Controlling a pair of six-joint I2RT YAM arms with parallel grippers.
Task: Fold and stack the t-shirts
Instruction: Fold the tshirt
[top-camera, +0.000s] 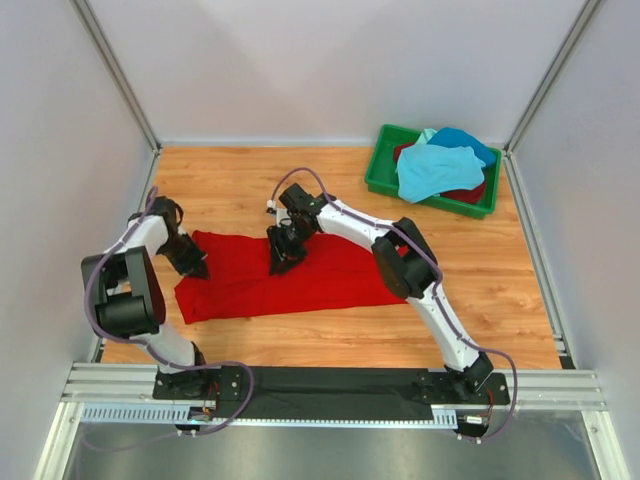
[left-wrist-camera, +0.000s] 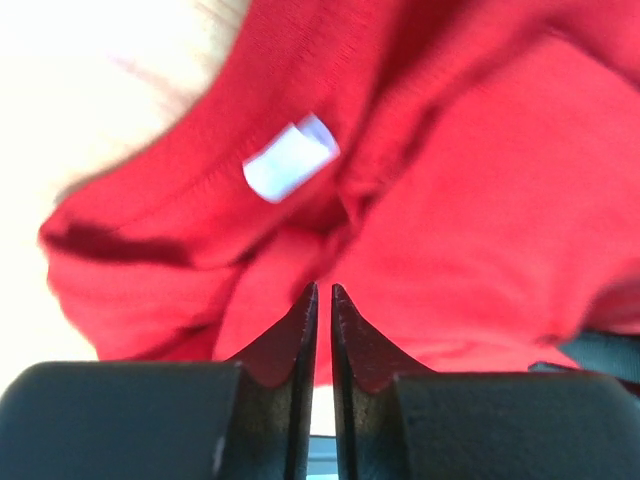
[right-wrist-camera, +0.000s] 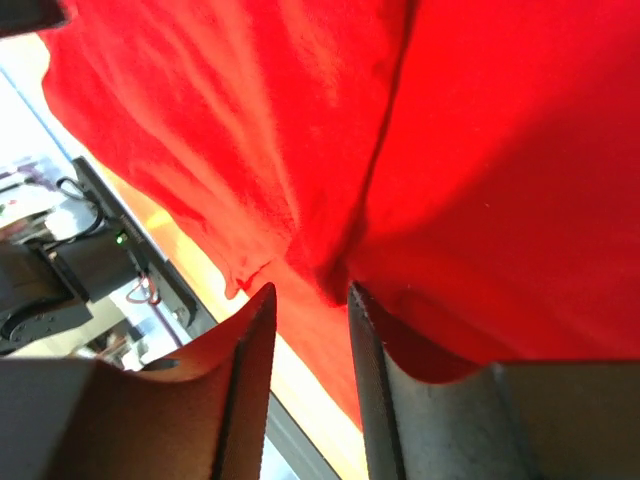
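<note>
**Both grippers are at the bright red t-shirt, left of the green bin**

The bright red t-shirt (top-camera: 330, 275) lies spread on the wooden table (top-camera: 480, 290), well apart from the green bin (top-camera: 378, 170), to the bin's left and nearer the arm bases. The left gripper (top-camera: 197, 268) sits at the shirt's edge farthest from the bin. In its wrist view, its fingers (left-wrist-camera: 300, 340) are drawn to a thin slit with bunched cloth at their tips, and a white label (left-wrist-camera: 290, 160) shows just beyond them. The right gripper (top-camera: 280, 262) is at the shirt's far edge, on the side nearer the bin, with its fingers (right-wrist-camera: 250, 340) parted over a fold of red cloth. Inside the bin lie a light turquoise t-shirt (top-camera: 435, 168) on top, a blue t-shirt (top-camera: 465, 140) behind it and a dark red t-shirt (top-camera: 470, 192) beneath.
</note>
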